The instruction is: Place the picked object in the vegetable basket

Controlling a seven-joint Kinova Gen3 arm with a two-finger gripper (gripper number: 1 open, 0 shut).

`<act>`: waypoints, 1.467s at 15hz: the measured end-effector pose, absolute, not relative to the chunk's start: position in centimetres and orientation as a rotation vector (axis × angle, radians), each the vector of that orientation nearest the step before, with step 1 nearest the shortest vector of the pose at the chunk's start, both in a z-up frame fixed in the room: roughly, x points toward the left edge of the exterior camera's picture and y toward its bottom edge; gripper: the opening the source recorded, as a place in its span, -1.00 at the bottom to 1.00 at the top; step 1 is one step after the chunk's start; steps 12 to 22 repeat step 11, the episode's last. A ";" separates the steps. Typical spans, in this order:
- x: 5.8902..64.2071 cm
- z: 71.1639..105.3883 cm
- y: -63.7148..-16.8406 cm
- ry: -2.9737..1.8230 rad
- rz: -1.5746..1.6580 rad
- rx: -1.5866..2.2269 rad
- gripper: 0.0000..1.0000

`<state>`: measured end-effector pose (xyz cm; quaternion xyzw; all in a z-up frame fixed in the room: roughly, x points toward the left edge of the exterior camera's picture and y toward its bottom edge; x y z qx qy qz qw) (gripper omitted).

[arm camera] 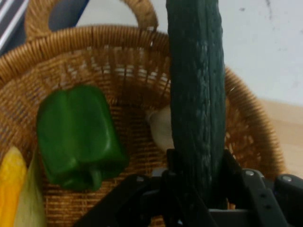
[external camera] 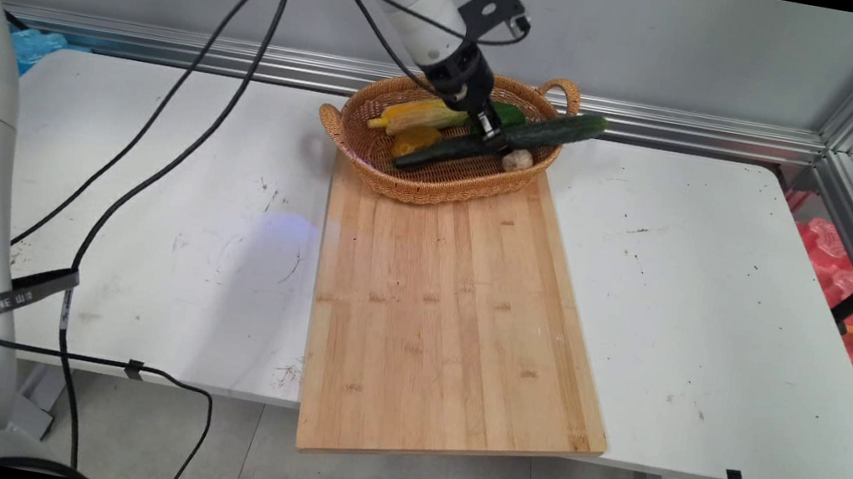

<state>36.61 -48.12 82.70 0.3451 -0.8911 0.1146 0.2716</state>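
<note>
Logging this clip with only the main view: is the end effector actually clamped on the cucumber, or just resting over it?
Observer: Clamped. The hand view shows the end effector with a finger on each side of the cucumber.
Operator: What is the green thing hidden behind the wrist?
Observer: A whole green bell pepper, lying in the basket apart from the cucumber, with the corn on its other side.
</note>
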 end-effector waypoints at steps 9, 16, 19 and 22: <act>37.7 80.4 -49.0 -2.426 0.298 0.919 1.00; 38.0 80.8 -49.2 -2.423 0.308 0.905 1.00; 38.0 80.8 -49.2 -2.423 0.308 0.905 1.00; 38.0 80.8 -49.2 -2.423 0.308 0.905 1.00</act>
